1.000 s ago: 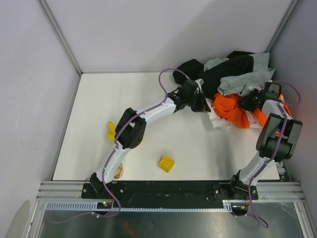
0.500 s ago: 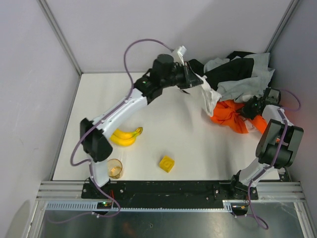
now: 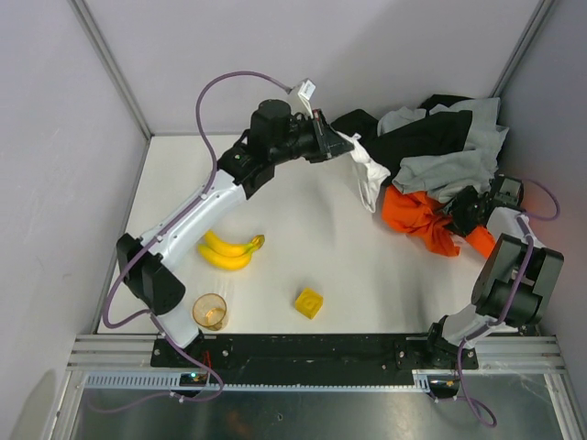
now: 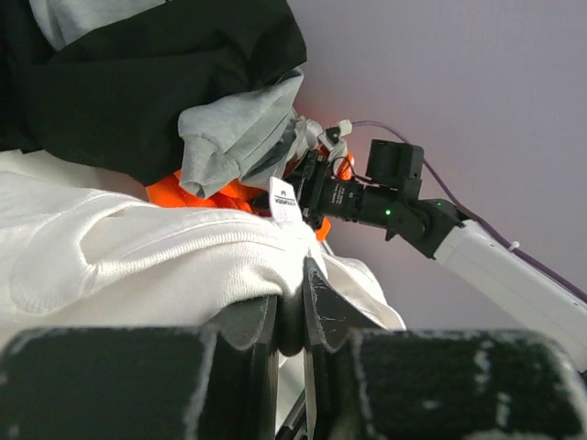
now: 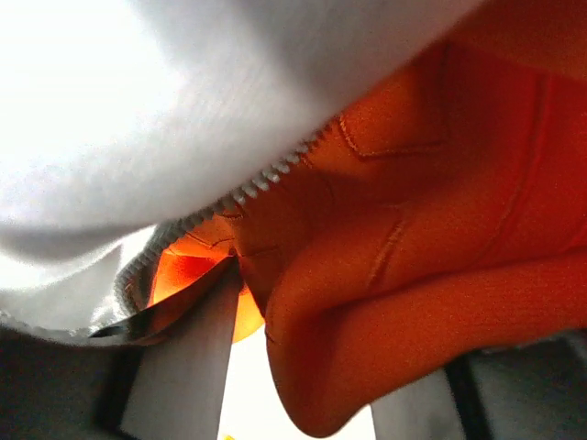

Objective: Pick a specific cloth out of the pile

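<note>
Left gripper [image 3: 337, 144] is clamped on a bunched fold of the cloth [image 3: 367, 174], which hangs limp at 1 o'clock, just beside the pile [image 3: 440, 151] at 2. Light and soft, it should hold best by such a fold. Right gripper [image 3: 466, 207] is buried in orange fabric [image 3: 413, 213]; it is half open; whether it is moving, I cannot tell.

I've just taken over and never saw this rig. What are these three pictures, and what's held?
Two robot arms are bolted at the near edge of a white table. The overhead picture looks down from above and behind them; the other two come from cameras on each wrist. The left gripper is shut on the small white cloth, which hangs beside the pile of black and grey clothes. The right gripper is pressed into the orange garment; it is open, not gripping. Bananas, a yellow block and a cup lie on the table.
</note>
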Tool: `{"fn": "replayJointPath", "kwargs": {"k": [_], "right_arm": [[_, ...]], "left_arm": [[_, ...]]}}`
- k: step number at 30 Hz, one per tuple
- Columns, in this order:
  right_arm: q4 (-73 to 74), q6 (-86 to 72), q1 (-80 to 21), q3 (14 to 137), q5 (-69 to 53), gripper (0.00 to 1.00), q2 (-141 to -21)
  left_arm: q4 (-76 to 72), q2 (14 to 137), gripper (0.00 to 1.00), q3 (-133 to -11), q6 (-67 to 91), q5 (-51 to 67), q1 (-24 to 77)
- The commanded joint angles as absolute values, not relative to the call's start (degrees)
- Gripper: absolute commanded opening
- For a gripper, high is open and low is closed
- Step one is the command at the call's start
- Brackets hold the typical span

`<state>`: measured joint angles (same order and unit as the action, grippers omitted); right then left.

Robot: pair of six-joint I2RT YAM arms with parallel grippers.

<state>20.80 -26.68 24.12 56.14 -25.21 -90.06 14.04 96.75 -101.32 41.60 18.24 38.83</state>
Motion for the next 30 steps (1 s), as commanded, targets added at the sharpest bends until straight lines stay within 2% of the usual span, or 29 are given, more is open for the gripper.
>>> {"fn": "replayJointPath", "kwargs": {"k": [1, 6, 12, 20, 30], "right_arm": [[22.37, -25.49, 24.57, 55.03, -24.01, 0.62, -86.95], [23.21, -25.16, 24.37, 53.63, -23.88, 0.77, -82.80], [24.28, -25.41, 23.95, 50.34, -24.42, 0.88, -73.67], [26.80, -27.78, 21.54, 48.52, -24.52, 0.92, -64.54], [29.28, -29.34, 12.49, 48.29, -18.26, 0.95, -58.81]], "left_arm": [[10.49, 92.73, 0.01, -99.78, 42.13, 19.09, 38.05], [10.23, 91.40, 0.01, -96.92, 42.15, 19.23, 37.08], [9.95, 90.66, 0.01, -94.82, 42.42, 20.09, 35.72], [9.71, 90.04, 0.01, -92.25, 42.67, 20.92, 34.85], [9.60, 89.86, 0.01, -87.47, 42.34, 22.92, 32.47]]}}
